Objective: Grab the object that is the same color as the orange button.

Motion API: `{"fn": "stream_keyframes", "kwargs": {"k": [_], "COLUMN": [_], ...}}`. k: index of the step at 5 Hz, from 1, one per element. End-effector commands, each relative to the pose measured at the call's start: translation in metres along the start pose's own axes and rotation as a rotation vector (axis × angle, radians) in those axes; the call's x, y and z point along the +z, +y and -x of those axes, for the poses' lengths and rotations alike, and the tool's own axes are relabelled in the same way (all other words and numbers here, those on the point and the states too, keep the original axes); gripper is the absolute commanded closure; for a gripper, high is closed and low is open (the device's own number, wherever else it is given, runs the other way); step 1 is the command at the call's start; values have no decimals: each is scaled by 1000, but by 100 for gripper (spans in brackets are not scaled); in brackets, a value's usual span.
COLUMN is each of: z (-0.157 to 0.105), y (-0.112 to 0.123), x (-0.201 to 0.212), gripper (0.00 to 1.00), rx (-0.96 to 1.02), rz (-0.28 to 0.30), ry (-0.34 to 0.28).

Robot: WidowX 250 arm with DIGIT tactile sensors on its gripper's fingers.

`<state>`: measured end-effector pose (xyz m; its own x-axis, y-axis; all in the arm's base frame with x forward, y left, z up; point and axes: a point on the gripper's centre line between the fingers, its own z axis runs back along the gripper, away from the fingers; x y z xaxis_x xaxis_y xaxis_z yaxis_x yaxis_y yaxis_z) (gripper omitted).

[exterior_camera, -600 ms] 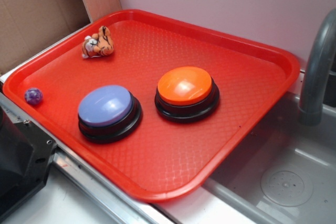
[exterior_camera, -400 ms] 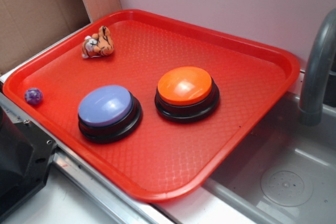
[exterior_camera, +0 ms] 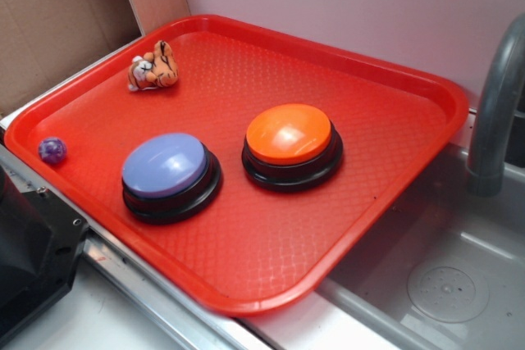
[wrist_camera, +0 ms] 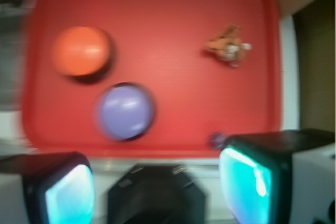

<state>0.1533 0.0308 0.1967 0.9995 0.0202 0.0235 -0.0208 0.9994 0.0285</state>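
At the tray's far left corner lay the tiger toy, untouched. Overhead, the gripper (jaws spread wide, empty) had just edged into the exterior view, so the approach was only beginning.

The whole wrist view is blurred by motion. There the small orange striped plush tiger is only a smear, and the tiny purple ball is half hidden behind the gripper's right finger. In the exterior view, the curved grey faucet is cut by the right edge.
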Motion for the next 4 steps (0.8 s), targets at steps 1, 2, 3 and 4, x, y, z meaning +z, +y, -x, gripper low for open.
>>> {"fn": "stream_keyframes", "kwargs": {"k": [1,2,3,4], "z": [-47,-73,-99,-107], "y": [73,95,103,99], "x": [-51,-82,-115,-149], "gripper": [0,0,0,0], "rx": [-197,-269,-351,-426], "rz": [-71,-79,-39,-39], "ry": [-79,-71,-89,-54]}}
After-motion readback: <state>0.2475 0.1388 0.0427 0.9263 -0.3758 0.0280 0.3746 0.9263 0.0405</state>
